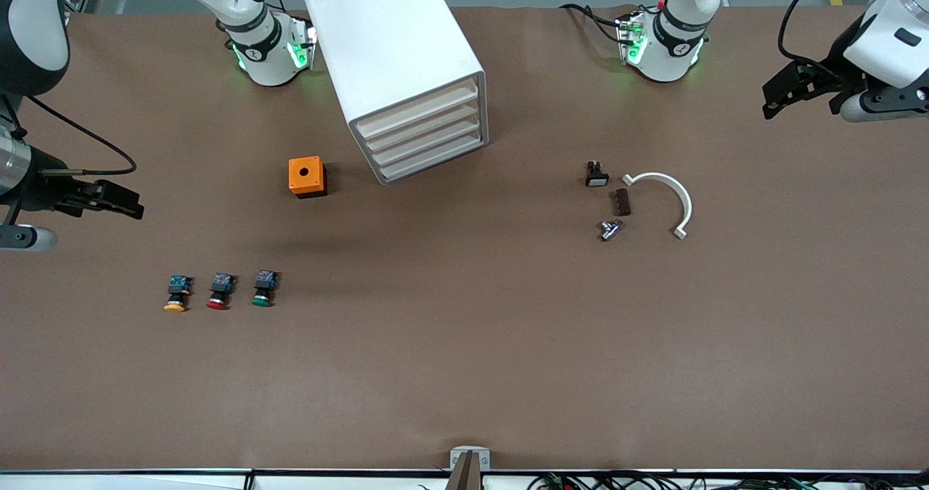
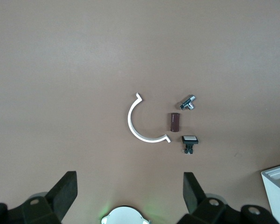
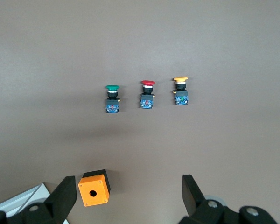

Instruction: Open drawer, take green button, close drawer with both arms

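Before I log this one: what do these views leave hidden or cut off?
- Drawer cabinet: all drawers shut in the front view, so their contents are hidden; both wrist views cut it to a corner.
- Left tool and right tool: each wrist view's edge cuts off the finger bases.
- Small black part with a white cap: too small to identify.
- Green button: lettering unreadable.

I'm seeing a matt brown worktop (image 1: 464, 345), a smooth white cabinet (image 1: 395, 54), a shiny metal fitting (image 1: 610, 229) and a plastic-looking orange box (image 1: 307, 176).
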Tool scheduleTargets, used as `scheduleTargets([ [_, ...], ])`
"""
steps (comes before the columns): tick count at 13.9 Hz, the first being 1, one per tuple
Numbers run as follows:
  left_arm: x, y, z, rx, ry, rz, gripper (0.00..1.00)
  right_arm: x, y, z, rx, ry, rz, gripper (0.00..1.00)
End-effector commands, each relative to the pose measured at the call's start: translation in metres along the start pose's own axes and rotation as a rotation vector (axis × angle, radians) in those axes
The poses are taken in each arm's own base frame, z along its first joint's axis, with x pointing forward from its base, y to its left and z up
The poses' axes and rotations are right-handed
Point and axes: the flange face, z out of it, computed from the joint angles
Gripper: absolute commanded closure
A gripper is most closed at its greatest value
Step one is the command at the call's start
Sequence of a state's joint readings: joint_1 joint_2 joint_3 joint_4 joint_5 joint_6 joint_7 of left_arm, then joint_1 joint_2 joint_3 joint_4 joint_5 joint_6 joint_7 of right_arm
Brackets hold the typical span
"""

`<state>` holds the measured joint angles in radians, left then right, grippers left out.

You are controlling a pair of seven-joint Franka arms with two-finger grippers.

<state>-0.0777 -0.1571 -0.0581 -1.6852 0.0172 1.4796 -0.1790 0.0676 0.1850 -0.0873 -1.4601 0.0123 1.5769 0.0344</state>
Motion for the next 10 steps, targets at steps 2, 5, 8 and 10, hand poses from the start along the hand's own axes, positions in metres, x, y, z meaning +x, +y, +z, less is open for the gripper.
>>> scheduleTargets([
  [2,0.000,-0.012,-0.011,0.011,0.037,-0.019,0.00,-0.016,-0.006,-0.041,-0.096,-0.028,-0.018,0.00],
  [5,0.005,-0.012,-0.012,0.007,0.038,-0.020,0.00,-0.023,-0.004,-0.062,-0.082,-0.011,-0.006,0.00],
  [8,0.008,-0.011,-0.014,0.007,0.044,-0.020,0.00,-0.036,-0.009,-0.084,-0.056,0.042,-0.027,0.00],
  [10,0.008,-0.009,-0.014,0.008,0.042,-0.016,0.00,-0.048,-0.001,-0.082,-0.025,0.027,-0.018,0.00],
])
